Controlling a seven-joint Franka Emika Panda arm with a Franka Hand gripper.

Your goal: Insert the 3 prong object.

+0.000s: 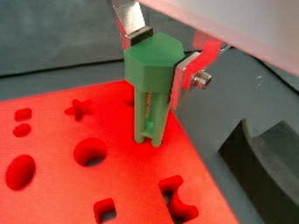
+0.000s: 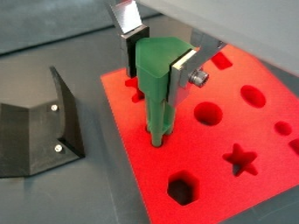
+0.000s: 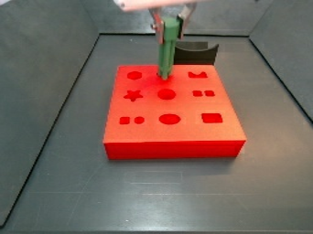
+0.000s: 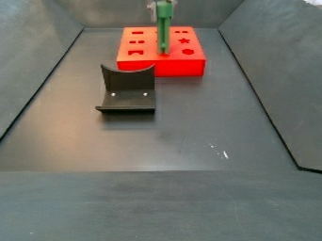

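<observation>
Two silver fingers [image 1: 187, 74] of the gripper [image 1: 163, 57] pinch the wide green head of the 3 prong object [image 1: 149, 92] in a wrist view; the jaws are closed on it. The object stands upright, its lower end at the top face of the red block [image 1: 70, 144], among cut-out holes. The dark fixture [image 1: 263, 162] lies just beside the block.

In a wrist view from the opposite side, the gripper [image 2: 158, 52] again clamps the object [image 2: 158, 87], whose tip meets the block [image 2: 222, 166] near its edge, at a hole there. How deep it sits I cannot tell. The fixture [image 2: 35, 131] stands apart from the block on the grey floor [image 2: 93, 197].

In a side view, the gripper [image 3: 169, 14] hangs over the far part of the block [image 3: 171, 119], the object [image 3: 167, 50] vertical beneath it, its tip at a hole in the far row. The fixture [image 3: 196, 53] sits just behind the block.

In a side view from farther off, the gripper [image 4: 161, 8] and the object [image 4: 161, 28] stand over the block [image 4: 164, 52]; the fixture [image 4: 126, 89] is nearer the camera.
</observation>
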